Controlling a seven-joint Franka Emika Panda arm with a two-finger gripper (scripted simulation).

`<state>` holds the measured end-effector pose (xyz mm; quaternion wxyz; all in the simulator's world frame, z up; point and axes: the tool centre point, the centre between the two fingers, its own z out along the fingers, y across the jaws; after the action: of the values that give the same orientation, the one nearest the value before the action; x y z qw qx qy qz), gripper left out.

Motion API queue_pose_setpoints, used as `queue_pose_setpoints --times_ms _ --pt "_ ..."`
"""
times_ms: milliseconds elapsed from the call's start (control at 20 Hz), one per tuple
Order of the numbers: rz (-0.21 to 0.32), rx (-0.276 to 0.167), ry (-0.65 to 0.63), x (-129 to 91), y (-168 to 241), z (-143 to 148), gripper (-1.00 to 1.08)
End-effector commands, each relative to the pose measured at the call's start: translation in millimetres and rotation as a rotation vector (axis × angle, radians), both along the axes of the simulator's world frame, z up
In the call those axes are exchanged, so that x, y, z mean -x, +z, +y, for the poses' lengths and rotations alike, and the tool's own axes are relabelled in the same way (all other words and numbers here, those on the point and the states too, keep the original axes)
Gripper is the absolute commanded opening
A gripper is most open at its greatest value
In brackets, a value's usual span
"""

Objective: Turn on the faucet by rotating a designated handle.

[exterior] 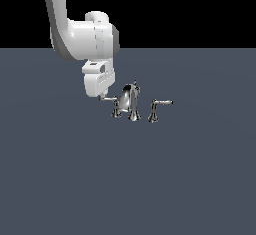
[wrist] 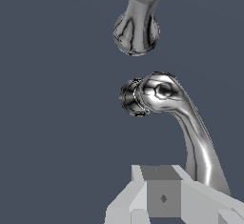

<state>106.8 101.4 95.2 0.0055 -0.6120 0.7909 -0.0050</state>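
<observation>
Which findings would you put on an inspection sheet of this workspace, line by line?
Surface: flat grey-blue floor, bare apart from the faucet set.
Job's things: chrome faucet stands upright; the handle on the exterior view's left has its lever arm reaching toward the gripper; the other lever stands apart on the right.
Clutter: nothing seen.
Grippers: gripper at the tip of the handle's lever arm; contact and jaw state cannot be told.
Cables: nothing seen.
Surroundings: black background above the floor.
</observation>
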Motion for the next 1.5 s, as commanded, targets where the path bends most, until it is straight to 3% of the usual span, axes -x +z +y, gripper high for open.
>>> queue_pose_setpoints --times_ms 0,650,750,1450 --pt "0.009 0.001 0.002 10 0 0 -1.0" --pt "0.014 -0.001 0.009 48 0 3 -1.0" --pt "0.01 -0.002 0.01 44 0 4 -1.0" --pt "0.014 -0.001 0.01 77 0 -37 -1.0"
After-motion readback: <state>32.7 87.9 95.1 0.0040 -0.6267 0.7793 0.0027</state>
